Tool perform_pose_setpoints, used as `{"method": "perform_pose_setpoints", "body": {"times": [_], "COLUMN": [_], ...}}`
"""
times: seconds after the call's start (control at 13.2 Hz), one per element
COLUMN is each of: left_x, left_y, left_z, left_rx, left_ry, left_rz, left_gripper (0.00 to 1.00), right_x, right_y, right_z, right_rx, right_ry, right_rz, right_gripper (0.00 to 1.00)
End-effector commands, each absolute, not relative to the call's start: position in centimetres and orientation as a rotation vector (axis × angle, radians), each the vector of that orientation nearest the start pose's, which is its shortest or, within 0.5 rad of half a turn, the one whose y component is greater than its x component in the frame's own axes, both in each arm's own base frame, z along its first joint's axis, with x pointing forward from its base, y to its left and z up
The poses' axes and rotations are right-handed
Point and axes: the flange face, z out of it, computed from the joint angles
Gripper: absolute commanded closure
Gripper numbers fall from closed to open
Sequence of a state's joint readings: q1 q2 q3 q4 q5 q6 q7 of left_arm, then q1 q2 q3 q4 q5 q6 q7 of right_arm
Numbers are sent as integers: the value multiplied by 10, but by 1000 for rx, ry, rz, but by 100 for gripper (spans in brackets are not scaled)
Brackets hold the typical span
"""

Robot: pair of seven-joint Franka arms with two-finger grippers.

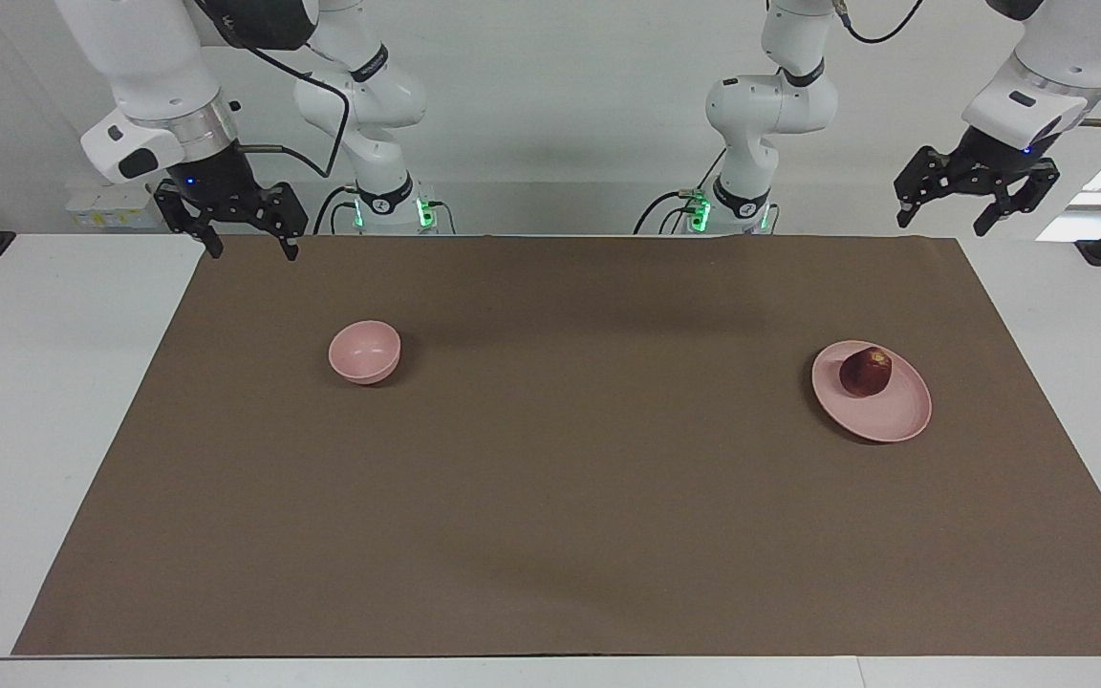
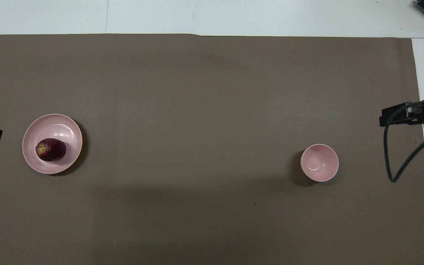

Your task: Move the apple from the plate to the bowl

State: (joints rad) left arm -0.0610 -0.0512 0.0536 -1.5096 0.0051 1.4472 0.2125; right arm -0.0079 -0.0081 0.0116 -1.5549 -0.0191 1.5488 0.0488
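Observation:
The dark red apple [image 1: 865, 372] lies on the flat pale pink plate [image 1: 887, 417] toward the left arm's end of the table. The small pale pink bowl [image 1: 365, 352] stands empty toward the right arm's end. In the overhead view the apple [image 2: 50, 149] sits on the nearer part of the plate [image 2: 55, 125], and the bowl [image 2: 319, 162] is well apart from them. My left gripper [image 1: 943, 221] hangs open and empty in the air over the table's edge by its base, away from the plate. My right gripper [image 1: 252, 251] hangs open and empty over the mat's edge at its end of the table.
A brown mat [image 1: 550, 497] covers most of the white table [image 1: 44, 382]. A black cable [image 2: 399, 162] hangs from the right arm near the mat's edge. Black clamps stand at both ends of the table near the robots.

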Motion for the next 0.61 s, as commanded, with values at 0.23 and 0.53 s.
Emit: {"method": "perform_pose_setpoints", "body": {"times": [0.23,0.53], "left_x": [519,521], "left_y": [-6,-11], "left_z": [672,672], "left_rx": [-3131,-3129], "left_ry": [336,360], "left_rz": [-1,-30], "left_gripper": [0,0], "right_x": [552,552], "right_y": [-2,-2], "right_z": [637,637], "right_rx": [-3139,-3139], "right_ry": [65,65], "right_rz": [10,10], "right_gripper": [0,0]}}
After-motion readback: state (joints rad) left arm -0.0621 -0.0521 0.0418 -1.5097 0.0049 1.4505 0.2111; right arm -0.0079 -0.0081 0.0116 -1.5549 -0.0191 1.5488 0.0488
